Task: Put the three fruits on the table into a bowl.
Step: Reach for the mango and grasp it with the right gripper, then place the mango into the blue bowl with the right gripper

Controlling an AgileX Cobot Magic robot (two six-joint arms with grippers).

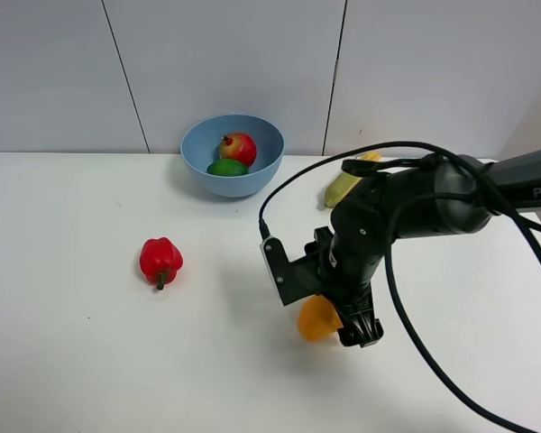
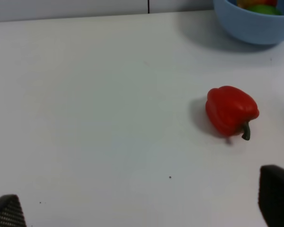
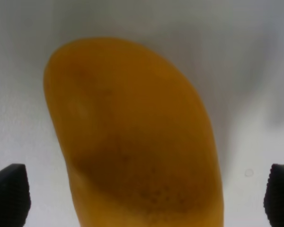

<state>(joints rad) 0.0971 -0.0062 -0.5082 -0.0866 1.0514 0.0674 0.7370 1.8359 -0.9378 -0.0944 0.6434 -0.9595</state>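
While straddling the smooth orange-yellow mango [image 1: 314, 320] at lower centre, holding the right claw [image 3: 144, 195] wide open, left claw [image 2: 142, 203] likewise.

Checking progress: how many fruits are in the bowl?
2: the pomegranate at the back of the bowl, the lime in front of it. The mango lies outside, under the right hand. More could sit hidden low inside.

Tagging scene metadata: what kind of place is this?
Most likely a robotics lab test bench rather than a kitchen: a bare white table, plain grey wall panels behind it, and a black robot arm with loose cables reaching over the tabletop.
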